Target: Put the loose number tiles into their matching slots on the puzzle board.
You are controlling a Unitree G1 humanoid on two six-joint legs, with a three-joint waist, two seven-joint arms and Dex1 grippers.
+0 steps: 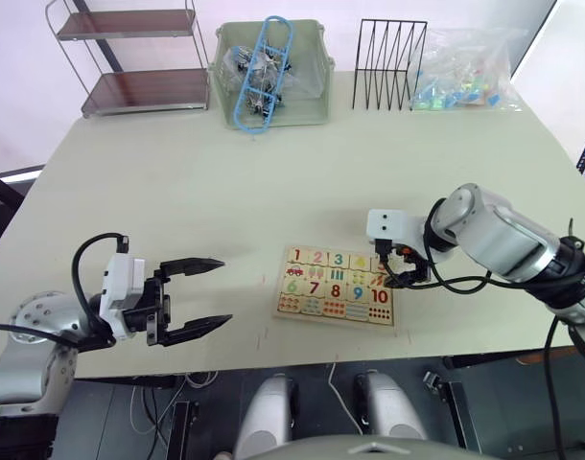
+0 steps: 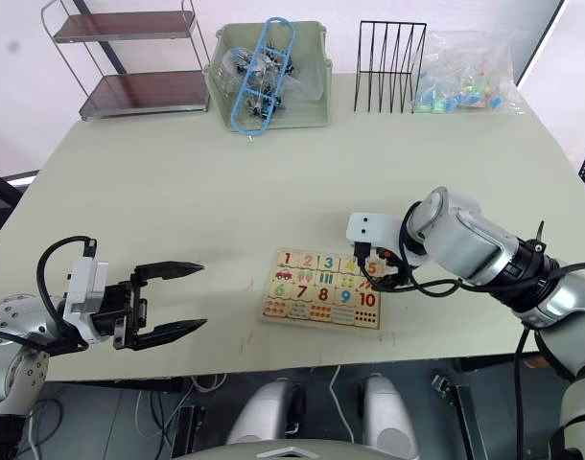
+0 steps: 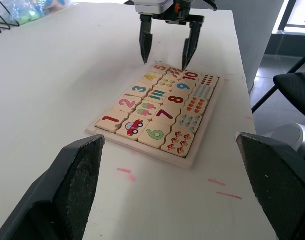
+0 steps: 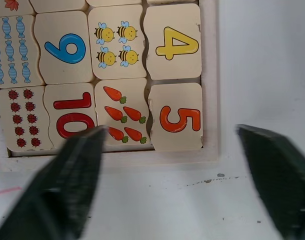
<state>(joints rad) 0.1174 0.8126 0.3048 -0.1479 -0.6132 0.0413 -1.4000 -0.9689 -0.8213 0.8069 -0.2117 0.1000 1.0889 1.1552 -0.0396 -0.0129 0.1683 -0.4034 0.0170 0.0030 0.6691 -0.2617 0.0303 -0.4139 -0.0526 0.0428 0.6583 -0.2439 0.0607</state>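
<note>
The puzzle board (image 1: 283, 305) lies flat near the table's front edge. Its far row holds the number tiles 1 (image 3: 108, 120), 2 (image 3: 125, 104), 3 (image 3: 139, 89), 4 (image 4: 173, 42) and 5 (image 4: 176, 119), each lying in a slot; tile 5 sits slightly askew at the row's right end. My right gripper (image 3: 164, 64) hovers open just above tile 5, nothing between its fingers. My left gripper (image 1: 224, 290) stands open and empty, a short way left of the board.
Along the table's back stand a metal shelf (image 1: 139, 57), a green bin (image 1: 312, 105) with a blue frame in it, a black wire rack (image 1: 388, 65) and a plastic bag of coloured pieces (image 1: 465, 72). The table's front edge runs just below the board.
</note>
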